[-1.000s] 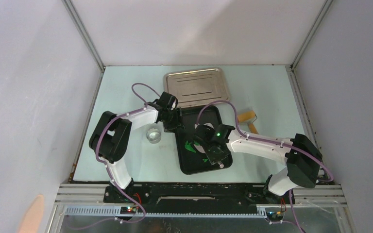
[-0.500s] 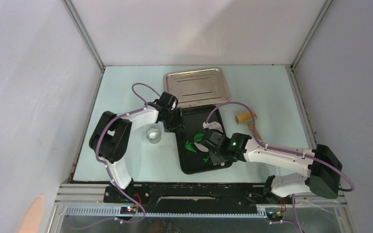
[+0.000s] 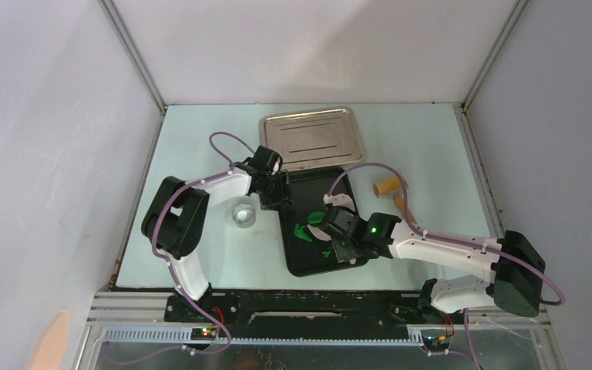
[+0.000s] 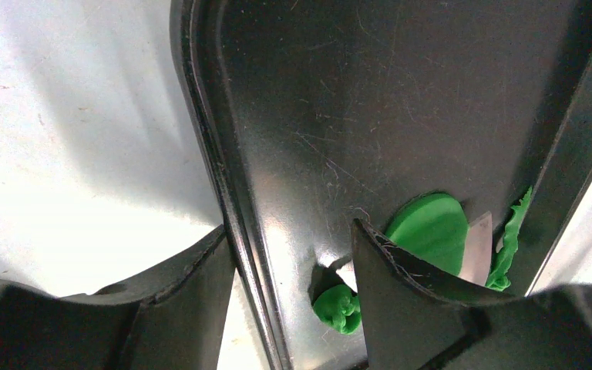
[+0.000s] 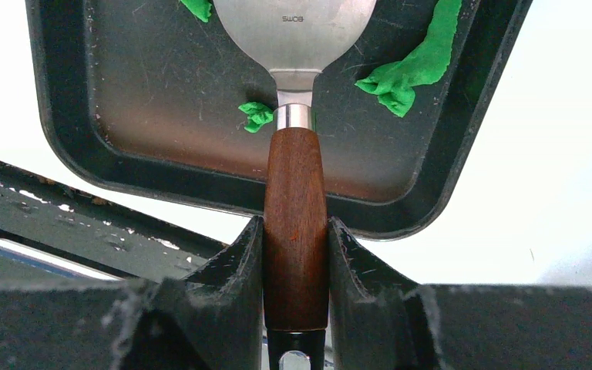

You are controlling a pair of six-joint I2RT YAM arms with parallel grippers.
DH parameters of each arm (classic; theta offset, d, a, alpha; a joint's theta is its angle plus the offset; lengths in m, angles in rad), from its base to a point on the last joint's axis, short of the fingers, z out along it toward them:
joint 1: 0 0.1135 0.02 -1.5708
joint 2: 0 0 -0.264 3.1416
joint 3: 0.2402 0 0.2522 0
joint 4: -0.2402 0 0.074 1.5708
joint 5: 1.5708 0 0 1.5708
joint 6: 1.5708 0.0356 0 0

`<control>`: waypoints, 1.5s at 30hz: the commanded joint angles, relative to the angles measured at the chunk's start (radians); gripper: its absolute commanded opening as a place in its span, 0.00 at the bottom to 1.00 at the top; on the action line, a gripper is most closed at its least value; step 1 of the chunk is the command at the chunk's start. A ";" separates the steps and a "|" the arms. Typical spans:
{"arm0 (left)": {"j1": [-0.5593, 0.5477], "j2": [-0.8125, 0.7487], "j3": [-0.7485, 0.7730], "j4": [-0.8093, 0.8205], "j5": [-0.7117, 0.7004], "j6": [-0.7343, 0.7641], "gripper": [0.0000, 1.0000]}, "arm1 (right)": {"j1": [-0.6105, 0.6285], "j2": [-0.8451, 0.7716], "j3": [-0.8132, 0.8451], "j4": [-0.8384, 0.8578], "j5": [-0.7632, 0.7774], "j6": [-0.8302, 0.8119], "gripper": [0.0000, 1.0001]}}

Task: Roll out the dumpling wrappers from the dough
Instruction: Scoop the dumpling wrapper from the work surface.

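The wrapper (image 4: 428, 230), a thin round green disc, lies flat on the floor of the black tray (image 3: 306, 260), toward its middle. It looks soft and light, and would likely stretch, crease or stick if pinched. I judge it best lifted from underneath across its whole width, not by an edge. The spatula (image 5: 295, 193) suits that. Its metal blade sits right beside the disc, possibly slipped under one edge, though the left wrist view is too cramped to say. Jagged green scraps (image 5: 412, 71) lie around, one small curl at the blade's neck. The right gripper (image 5: 294, 231) is clamped on the spatula's wooden handle. The left gripper (image 4: 293, 247) stands open astride the tray's far left rim, one finger outside and one inside, not pinching it. From the right wrist the disc is hidden beyond the blade and the picture's top edge. Off the tray, a wooden roller (image 3: 389, 186) lies to the right and a silver tray (image 3: 312, 139) behind.
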 commanded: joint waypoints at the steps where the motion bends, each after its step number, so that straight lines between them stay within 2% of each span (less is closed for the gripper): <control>1: -0.017 0.031 -0.022 -0.014 -0.001 0.016 0.60 | 0.005 -0.059 0.007 0.007 0.008 -0.006 0.00; 11: -0.017 0.035 -0.017 -0.017 0.000 0.016 0.61 | 0.013 0.022 0.067 -0.143 -0.037 -0.016 0.00; 26: -0.017 0.040 -0.023 -0.018 0.000 0.016 0.61 | -0.001 0.189 0.177 -0.102 -0.073 -0.088 0.00; 45: -0.017 0.037 -0.009 -0.023 0.003 0.019 0.60 | -0.056 0.256 0.177 -0.035 0.038 -0.046 0.00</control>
